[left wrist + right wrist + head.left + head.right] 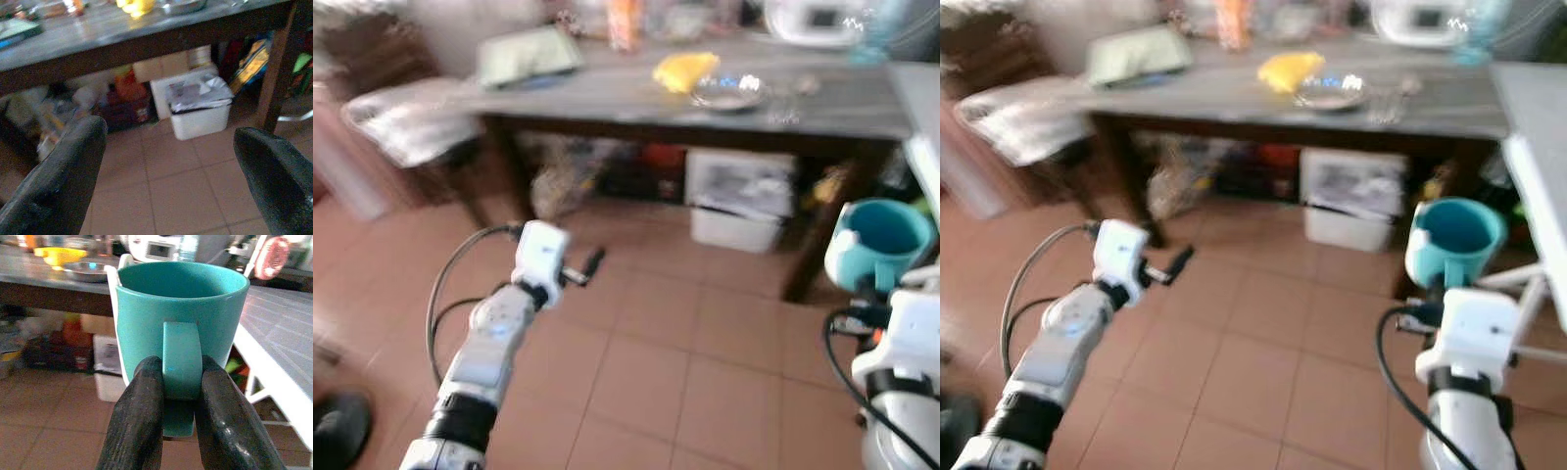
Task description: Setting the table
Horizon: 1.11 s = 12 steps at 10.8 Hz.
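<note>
Pretty blurry all round. Big terracotta tile floor (pixel 646 362) across the whole lower scene. Up ahead, a long grey-topped table (pixel 607 93) on dark legs, cluttered: greenish flat thing (pixel 527 54) toward its left end, orange container (pixel 624 22) at the back, something yellow (pixel 685 69) near the middle, shiny metal dish (pixel 728 93) just beside the yellow thing, white appliance (pixel 815 20) at the far back right. Too smeared to name those any better.

Off to the left, what looks like a chair with a pale cloth (pixel 401 117) draped on it. Edge of a second, white table (pixel 1528 147) along the right side.

Under the grey table, a white bin (pixel 200 110) with a crinkly liner, plus bags and boxes (pixel 122 93) stuffed in next to it, all on the floor.

Left arm reaching forward over the tiles, left gripper (pixel 171 161) well short of the table, fingers (pixel 63 171) spread wide apart, nothing between them.

Right gripper (pixel 178 396) raised on the right side, both black fingers (pixel 139 416) clamped on the handle of a teal mug (pixel 181 313). Mug upright, mouth up, white on its left side, held in the air in front of the grey table's right end and just beside the white table's edge, touching neither.
</note>
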{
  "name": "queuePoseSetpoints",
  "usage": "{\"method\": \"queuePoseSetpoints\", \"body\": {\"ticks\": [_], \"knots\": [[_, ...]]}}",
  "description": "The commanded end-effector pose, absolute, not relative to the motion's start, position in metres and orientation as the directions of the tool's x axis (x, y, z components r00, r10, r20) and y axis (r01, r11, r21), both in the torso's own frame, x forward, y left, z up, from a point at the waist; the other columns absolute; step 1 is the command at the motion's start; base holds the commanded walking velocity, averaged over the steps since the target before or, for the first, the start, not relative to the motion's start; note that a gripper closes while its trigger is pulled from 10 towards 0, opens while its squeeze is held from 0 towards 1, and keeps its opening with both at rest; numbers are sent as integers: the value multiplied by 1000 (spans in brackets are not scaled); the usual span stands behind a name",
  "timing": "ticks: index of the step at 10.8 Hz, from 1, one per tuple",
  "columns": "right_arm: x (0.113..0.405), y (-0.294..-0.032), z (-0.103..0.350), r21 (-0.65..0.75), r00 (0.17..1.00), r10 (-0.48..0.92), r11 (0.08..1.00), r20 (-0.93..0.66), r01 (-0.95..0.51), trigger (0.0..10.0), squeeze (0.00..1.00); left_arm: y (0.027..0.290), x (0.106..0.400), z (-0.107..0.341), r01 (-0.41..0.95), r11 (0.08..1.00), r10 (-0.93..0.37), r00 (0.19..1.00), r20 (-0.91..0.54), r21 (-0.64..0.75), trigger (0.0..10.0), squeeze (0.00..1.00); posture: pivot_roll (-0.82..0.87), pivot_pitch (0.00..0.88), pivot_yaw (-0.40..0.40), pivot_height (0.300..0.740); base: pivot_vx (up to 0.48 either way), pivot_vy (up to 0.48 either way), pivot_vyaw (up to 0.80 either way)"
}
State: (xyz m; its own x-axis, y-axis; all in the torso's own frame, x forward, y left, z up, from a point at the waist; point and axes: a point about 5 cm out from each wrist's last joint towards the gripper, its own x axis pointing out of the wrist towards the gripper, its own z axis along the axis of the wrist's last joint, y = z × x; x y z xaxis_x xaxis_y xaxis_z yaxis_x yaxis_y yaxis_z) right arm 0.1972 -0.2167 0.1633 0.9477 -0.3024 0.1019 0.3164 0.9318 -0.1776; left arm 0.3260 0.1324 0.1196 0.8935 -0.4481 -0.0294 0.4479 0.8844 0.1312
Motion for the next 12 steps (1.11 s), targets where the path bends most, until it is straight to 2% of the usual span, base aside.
{"method": "queuePoseSetpoints", "body": {"ticks": [1,3,7,12], "knots": [[195,-221,168,-185,942,-312,925,122,331,10000,0,124,326,122,471,872,-473,881,-20,135,10000,0,-93,101,98,740,439,0,0],[195,-220,168,-186,943,-311,926,122,330,10000,0,121,325,122,484,864,-486,874,-18,137,10000,0,-97,103,97,740,461,0,0],[195,-221,170,-195,943,-308,924,126,328,10000,0,116,326,125,493,861,-496,868,-8,125,10000,0,-106,107,94,740,461,0,-502],[198,-221,182,-228,943,-289,919,164,321,10000,0,107,328,136,504,857,-509,860,28,104,10000,0,-110,101,90,740,461,0,0]]}}
